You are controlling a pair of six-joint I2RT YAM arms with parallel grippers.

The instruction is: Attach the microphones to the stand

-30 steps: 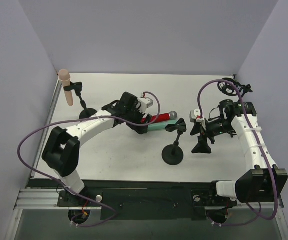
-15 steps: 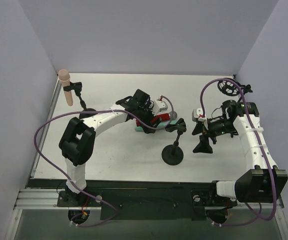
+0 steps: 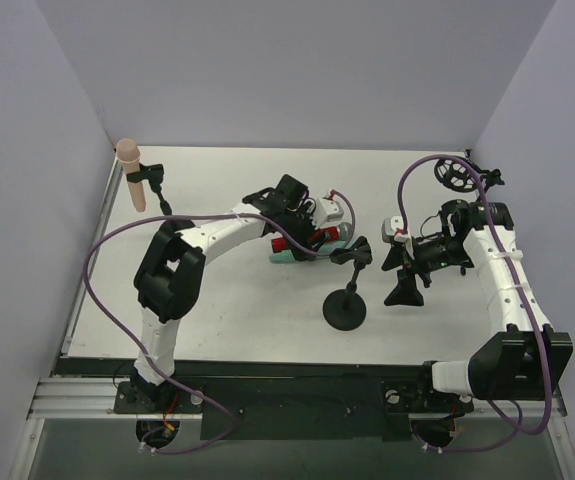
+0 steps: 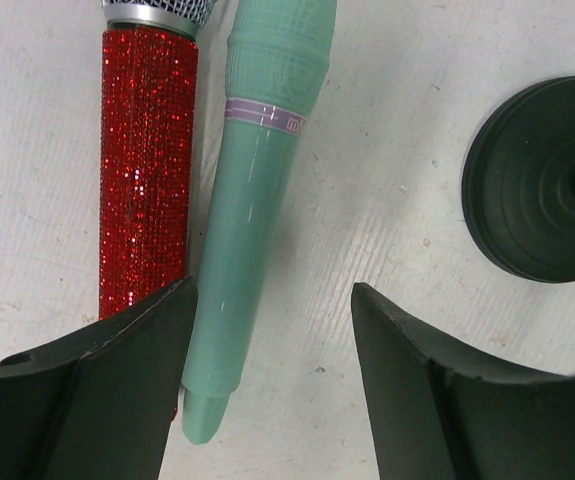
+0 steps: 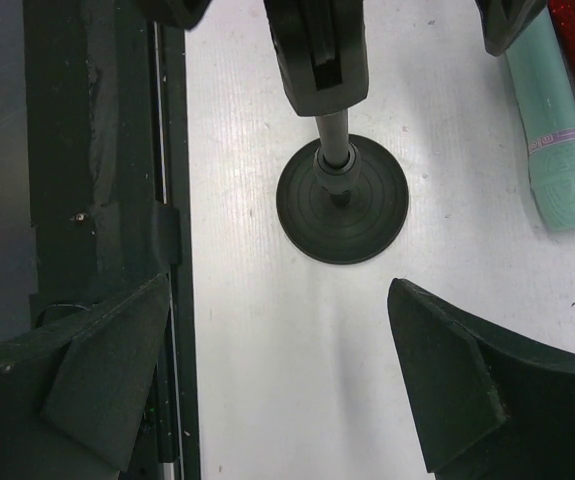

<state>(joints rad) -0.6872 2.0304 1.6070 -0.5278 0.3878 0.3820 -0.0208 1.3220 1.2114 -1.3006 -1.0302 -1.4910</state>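
Microphones in red and mint green lie side by side, touching, on the white tabletop, not yet mounted. The pale pink one already stands in the clip of the far-left stand.

Over the last second the left arm has swung right from beside the pair to directly above them, and its jaws have narrowed a little. They remain open and hold nothing. The green handle's tail sits between them, nearer the left finger, which also overlaps the red handle's end. This looks like the approach to picking up the green microphone for the empty middle stand just beside it.

The right arm has barely moved. Its jaws hang open, facing that stand's base.

The red handle is coated in coarse glitter under a silver mesh head. The green one is smooth, glossy plastic, tapering to a stubby tail, with a ribbed collar and lilac band. The stand's base is a matt black disc with concentric rings, carrying a slim pole.
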